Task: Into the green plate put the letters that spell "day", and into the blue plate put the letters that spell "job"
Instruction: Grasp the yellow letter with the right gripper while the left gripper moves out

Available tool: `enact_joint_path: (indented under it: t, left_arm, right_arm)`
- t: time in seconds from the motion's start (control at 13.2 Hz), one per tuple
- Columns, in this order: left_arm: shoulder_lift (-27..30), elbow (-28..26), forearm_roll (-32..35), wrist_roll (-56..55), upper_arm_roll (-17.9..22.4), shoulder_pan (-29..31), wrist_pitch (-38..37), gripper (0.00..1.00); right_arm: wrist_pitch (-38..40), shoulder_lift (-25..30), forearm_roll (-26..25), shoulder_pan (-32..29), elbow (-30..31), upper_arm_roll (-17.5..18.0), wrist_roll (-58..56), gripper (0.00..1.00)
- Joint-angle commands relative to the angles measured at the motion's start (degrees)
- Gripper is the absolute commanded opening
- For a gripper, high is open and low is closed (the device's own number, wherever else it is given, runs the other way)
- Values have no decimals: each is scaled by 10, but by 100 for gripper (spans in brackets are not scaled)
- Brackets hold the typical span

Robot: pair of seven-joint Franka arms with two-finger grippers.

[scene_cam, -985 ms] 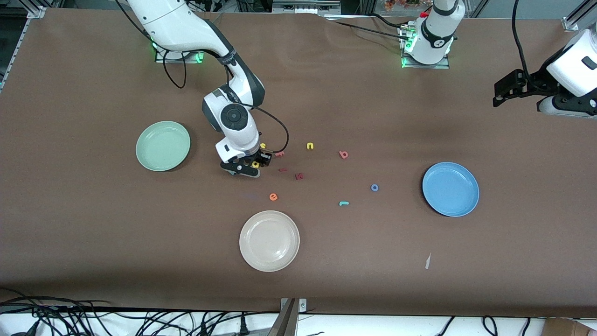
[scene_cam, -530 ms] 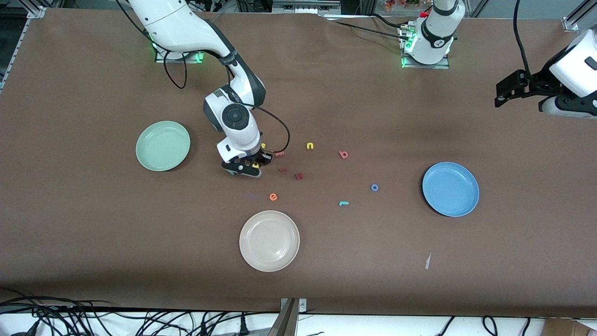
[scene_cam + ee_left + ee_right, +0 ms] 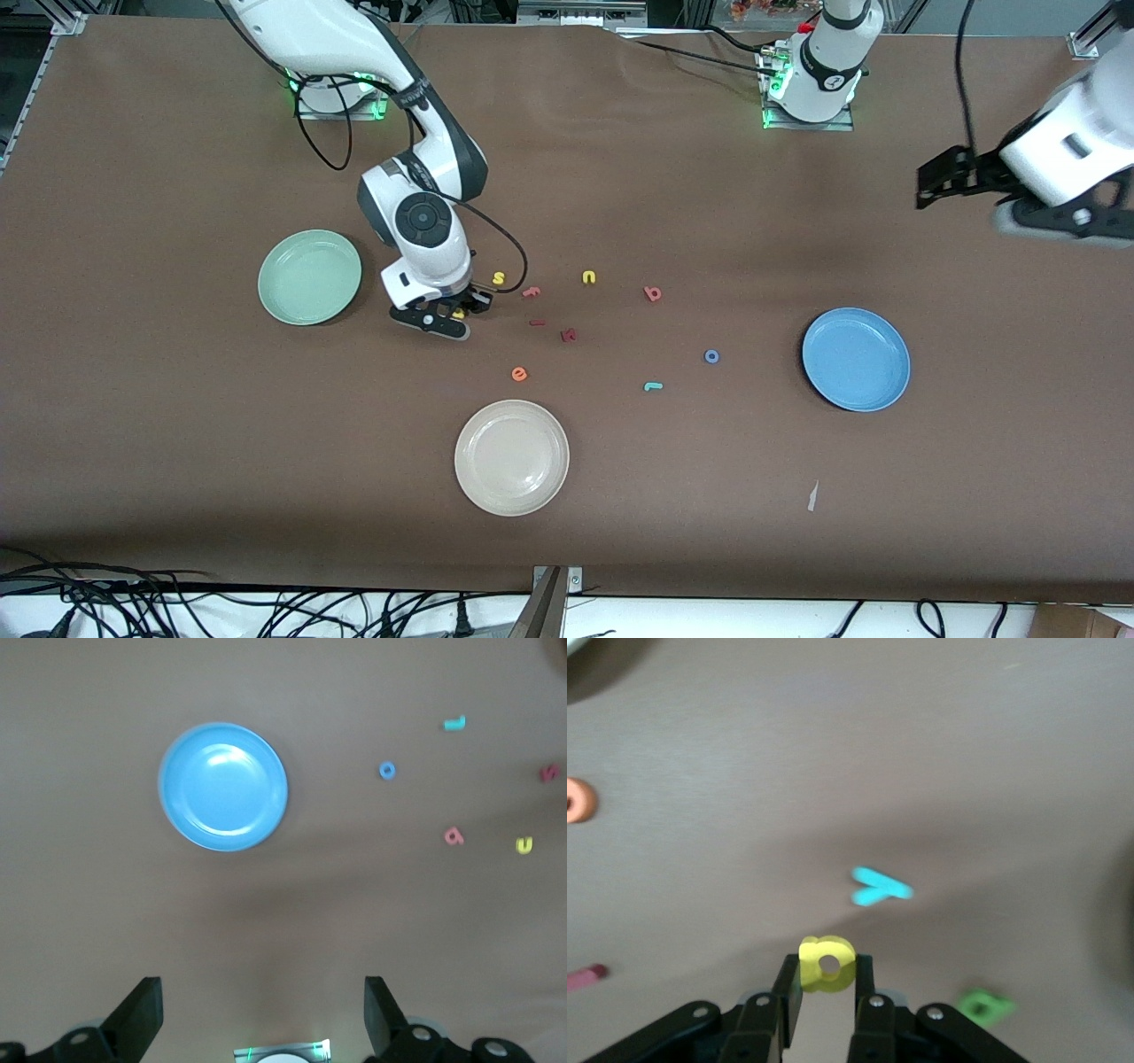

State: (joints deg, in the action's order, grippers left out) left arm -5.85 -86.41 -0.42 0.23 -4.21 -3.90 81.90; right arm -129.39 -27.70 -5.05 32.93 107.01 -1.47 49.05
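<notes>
The right claw (image 3: 827,985) is clamped on the yellow "a" (image 3: 827,963), which is pinched upright between the 2 fingertips and is seen lifted clear of the counter (image 3: 177,443). The green plate (image 3: 309,276) lies just beside this claw, toward the right arm's end of the counter, and nothing is seen in it yet. Below the claw, the teal "y" (image 3: 881,888) and the olive-green "d" (image 3: 985,1004) lie loose on the counter, close under the held letter.

The step in hand is judged to be the carry of the "a" to the green plate. It is best done with the grip kept firm and the letter held high enough that the "y" and "d" are not swept aside. The letter should be released low over the plate's middle, since light foam is likely to bounce or stick to a finger.

The left claw (image 3: 264,1010) is held wide open and empty, high over the left arm's end of the counter, where it is on the move. Under it lie the blue plate (image 3: 223,786), with the blue "o" (image 3: 387,771), teal "j" (image 3: 454,723) and salmon-pink "b" (image 3: 454,835) well apart from that plate.
</notes>
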Motion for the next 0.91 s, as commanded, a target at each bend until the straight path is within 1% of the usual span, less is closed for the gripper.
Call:
enact_joint_path:
  t: [0.0,0.15,0.3,0.45,0.53,0.68,0.76,0.83]
  left_arm:
    - [-24,-40,2,0,-9,-27,64,100]
    - [-30,-82,2,3,-9,-40,139,100]
    - [-43,-117,2,55,-8,-44,202,100]
    - [-73,-130,2,67,-7,-57,231,100]
    - [-95,-131,2,67,-7,-59,248,100]
    - [-127,-131,2,61,-6,-72,292,100]
    - [-141,-133,2,58,-6,-80,315,100]
    - [-161,-134,0,61,-6,-81,343,100]
  right_arm:
    - [55,70,-3,1,39,-39,-91,11]
    - [52,107,-1,1,84,-77,-182,11]
    - [40,134,-1,1,129,-121,-275,11]
    - [-21,168,-1,1,208,-173,-365,11]
    - [-49,178,2,1,241,-189,-395,12]
    - [-71,186,2,1,289,-203,-406,12]
    - [-103,185,2,1,317,-208,-407,12]
    - [-142,179,2,1,346,-210,-407,16]
